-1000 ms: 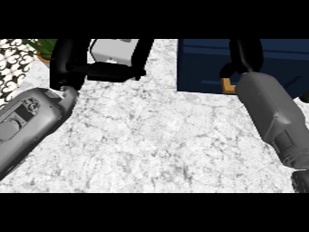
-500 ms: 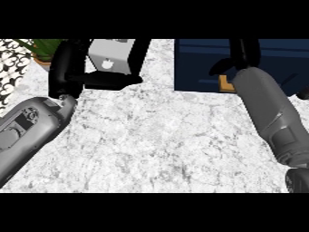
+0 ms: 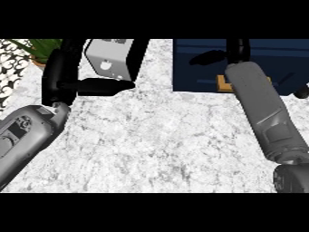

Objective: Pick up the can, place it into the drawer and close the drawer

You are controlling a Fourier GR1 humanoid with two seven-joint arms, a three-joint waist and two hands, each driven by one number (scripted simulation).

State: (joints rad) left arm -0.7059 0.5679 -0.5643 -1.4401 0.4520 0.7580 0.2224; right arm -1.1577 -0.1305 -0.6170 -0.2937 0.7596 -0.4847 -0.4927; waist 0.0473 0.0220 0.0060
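The marble bench (image 3: 156, 145) lies bare between the two forearms. At its far left edge the left robot hand (image 3: 73, 74) curls round the grey can (image 3: 108, 59), beside a plant (image 3: 40, 47). The right robot hand (image 3: 234, 50) reaches over the blue drawer (image 3: 277, 63); whether its fingers are spread or curled cannot be told, nor the drawer's contents.

You have a white-and-grey marbled counter top (image 3: 156, 140) filling the middle of the view from about 9 o'clock round to 5 o'clock. At 11 o'clock you see a potted plant (image 3: 41, 49) with green spiky leaves, cut off by the upper edge. Just beside it, at 10 o'clock, lies a black-and-white patterned surface (image 3: 2, 68), running along the counter's left border.
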